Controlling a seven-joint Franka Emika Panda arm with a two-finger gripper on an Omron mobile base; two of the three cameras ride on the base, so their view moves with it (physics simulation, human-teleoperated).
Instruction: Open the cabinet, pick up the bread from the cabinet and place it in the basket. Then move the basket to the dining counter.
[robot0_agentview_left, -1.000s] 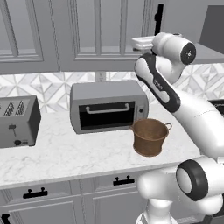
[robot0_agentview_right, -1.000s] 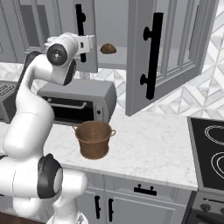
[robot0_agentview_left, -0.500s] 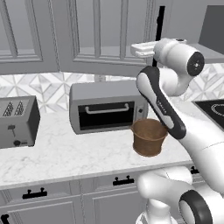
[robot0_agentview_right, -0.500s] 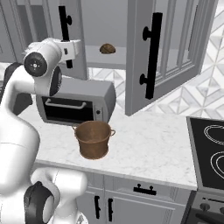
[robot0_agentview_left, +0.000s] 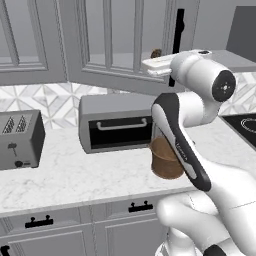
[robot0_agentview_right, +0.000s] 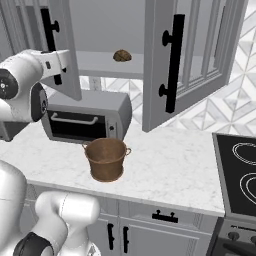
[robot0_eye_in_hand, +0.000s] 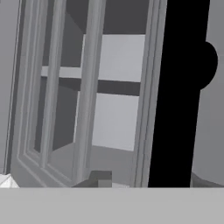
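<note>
Risk: the white arm's pincer (robot0_agentview_right: 64, 59), grip state unclear, hugs the grey cabinet's left door (robot0_agentview_right: 62, 45); reaching toward two o'clock for the small brown bread (robot0_agentview_right: 122, 55) could clip it.

At mid-frame of the left base view the arm covers part of the basket (robot0_agentview_left: 165, 161), and the bread (robot0_agentview_left: 156, 52) peeks from behind a cabinet (robot0_agentview_left: 115, 45) door. The tool's jaws are hidden.

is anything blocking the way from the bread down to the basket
Nothing visible does. Both cabinet doors stand open, the bread lies bare on the shelf, and the basket sits open-topped on the counter below, just in front of the toaster oven.
</note>
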